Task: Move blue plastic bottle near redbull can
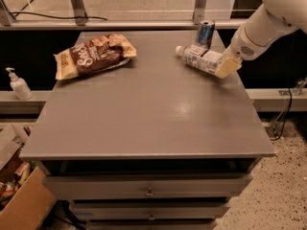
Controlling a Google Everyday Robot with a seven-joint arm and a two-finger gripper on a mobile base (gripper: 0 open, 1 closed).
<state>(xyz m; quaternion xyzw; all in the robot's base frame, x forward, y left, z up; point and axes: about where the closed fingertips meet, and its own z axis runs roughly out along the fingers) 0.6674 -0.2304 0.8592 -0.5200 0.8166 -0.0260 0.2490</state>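
The blue plastic bottle (201, 58) lies on its side at the back right of the grey table (144, 114), white cap pointing left. The redbull can (206, 33) stands upright just behind it, touching it. My gripper (225, 67) is at the bottle's right end, its cream fingers (227, 66) around the bottle's base. The white arm (268, 20) reaches in from the upper right.
A brown snack bag (93, 54) lies at the back left of the table. A white pump dispenser (18, 84) stands on a ledge to the left. A cardboard box (21, 195) with items sits on the floor at lower left. Drawers are below the tabletop.
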